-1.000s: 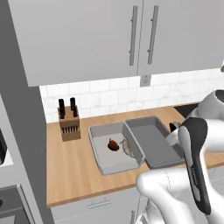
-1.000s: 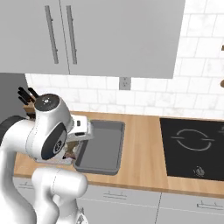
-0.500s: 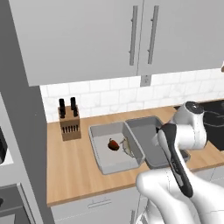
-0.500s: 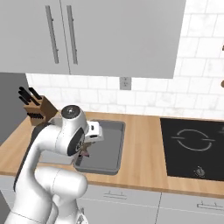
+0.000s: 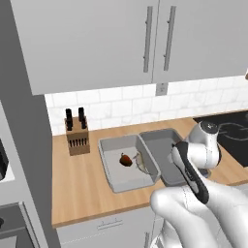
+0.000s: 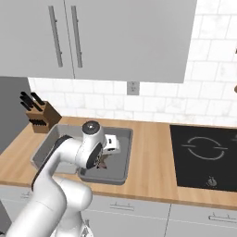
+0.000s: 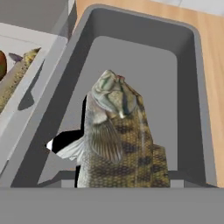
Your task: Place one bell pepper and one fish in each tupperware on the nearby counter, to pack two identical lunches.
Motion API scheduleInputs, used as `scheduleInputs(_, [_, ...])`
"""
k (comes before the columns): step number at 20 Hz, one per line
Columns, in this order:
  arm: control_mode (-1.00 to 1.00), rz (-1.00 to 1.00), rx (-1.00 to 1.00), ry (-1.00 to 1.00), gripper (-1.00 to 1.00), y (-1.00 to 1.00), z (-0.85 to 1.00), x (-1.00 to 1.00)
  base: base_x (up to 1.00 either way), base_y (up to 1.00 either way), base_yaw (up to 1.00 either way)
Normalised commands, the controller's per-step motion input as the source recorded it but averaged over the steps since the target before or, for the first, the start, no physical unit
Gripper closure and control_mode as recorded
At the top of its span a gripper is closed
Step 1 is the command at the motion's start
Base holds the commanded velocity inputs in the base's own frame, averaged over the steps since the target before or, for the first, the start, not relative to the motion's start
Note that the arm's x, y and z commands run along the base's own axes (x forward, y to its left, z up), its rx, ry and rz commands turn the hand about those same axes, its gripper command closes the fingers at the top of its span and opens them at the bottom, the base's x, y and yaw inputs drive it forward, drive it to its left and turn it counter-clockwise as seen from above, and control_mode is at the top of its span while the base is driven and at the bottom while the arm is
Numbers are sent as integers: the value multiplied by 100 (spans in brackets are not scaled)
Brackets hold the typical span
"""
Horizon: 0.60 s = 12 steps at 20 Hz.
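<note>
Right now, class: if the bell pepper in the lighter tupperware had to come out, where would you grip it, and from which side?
Probably take the bell pepper across its round body, straight down from above: it sits low inside the raised walls of the lighter tupperware with a fish close beside it, so sideways approaches look blocked.

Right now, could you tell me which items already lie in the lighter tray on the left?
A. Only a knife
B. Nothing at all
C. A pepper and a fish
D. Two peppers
C: in the left base view the lighter tray holds a red pepper with a fish beside it, while the end effector carries the other fish over the darker tray.
</note>
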Motion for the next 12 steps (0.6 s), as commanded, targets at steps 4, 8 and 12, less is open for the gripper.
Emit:
scheduleInputs(4, [-100, 0, 0, 0, 100, -20, -7, 55, 0, 0, 0])
scheduleInputs(8, [-100, 0, 0, 0, 100, 0, -23, 63, 0, 0, 0])
scheduleInputs(12, [-100, -2, 0, 0, 100, -2, -48, 46, 0, 0, 0])
